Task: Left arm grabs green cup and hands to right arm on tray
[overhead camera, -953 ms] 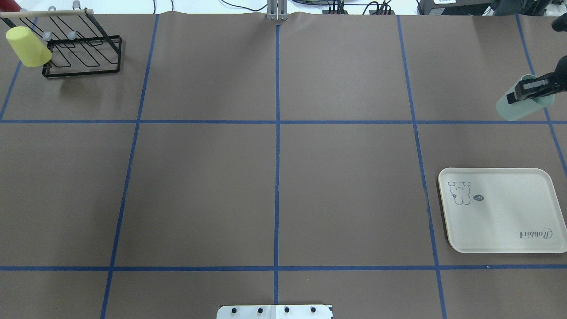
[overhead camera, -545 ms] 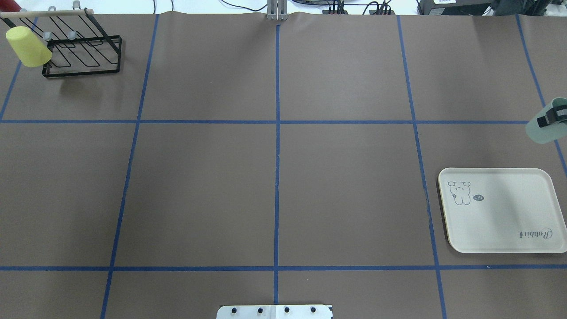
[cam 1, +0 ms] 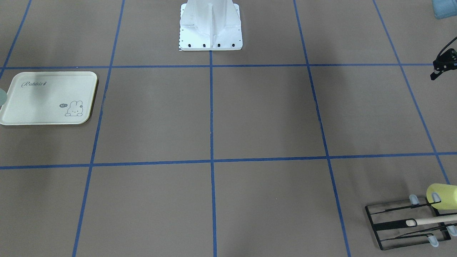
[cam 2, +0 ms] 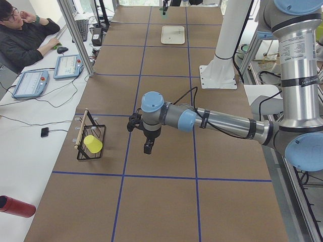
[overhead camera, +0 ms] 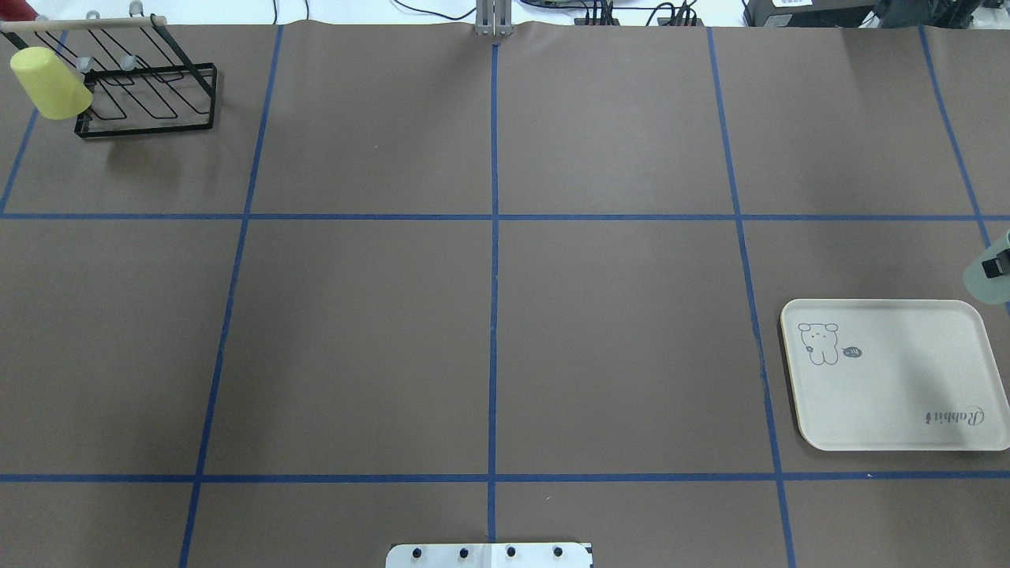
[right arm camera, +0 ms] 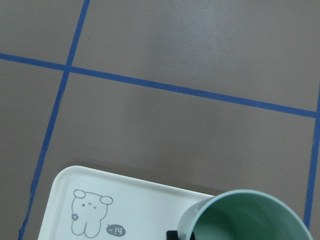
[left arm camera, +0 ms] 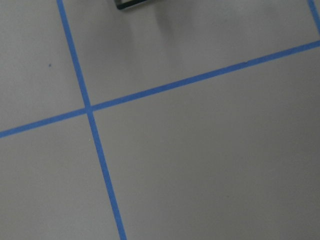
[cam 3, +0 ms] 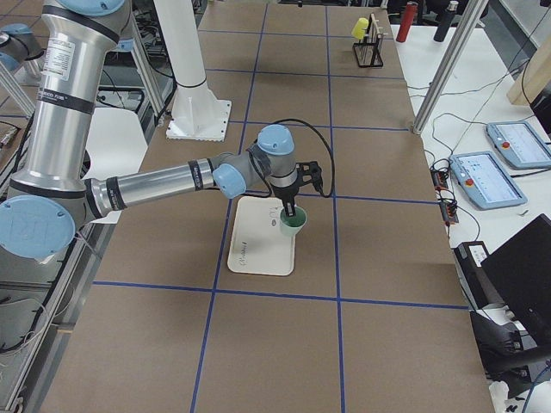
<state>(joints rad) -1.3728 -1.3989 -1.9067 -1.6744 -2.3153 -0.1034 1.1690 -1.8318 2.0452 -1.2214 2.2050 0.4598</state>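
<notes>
The pale green cup [cam 3: 293, 224] hangs upright, mouth up, over the far corner of the cream tray [cam 3: 258, 245]. My right gripper [cam 3: 288, 212] is shut on its rim, with one finger inside. In the overhead view only part of the green cup [overhead camera: 978, 281] and one dark fingertip [overhead camera: 996, 267] show at the right edge, just beyond the tray [overhead camera: 892, 394]. The right wrist view looks into the green cup [right arm camera: 250, 217] above the tray [right arm camera: 140, 200]. My left gripper [cam 2: 147, 146] hovers over bare table near the rack; I cannot tell whether it is open or shut.
A black wire rack [overhead camera: 150, 102] with a yellow cup [overhead camera: 49, 83] hung on it stands at the far left corner. The white robot base [cam 1: 210, 28] sits at the table's near-middle edge. A person [cam 2: 20, 35] sits at the side desk, and a red bottle [cam 2: 12, 206] stands there.
My right gripper has carried the green cup from the far right of the table toward the robot, to just beyond the tray's far edge.
</notes>
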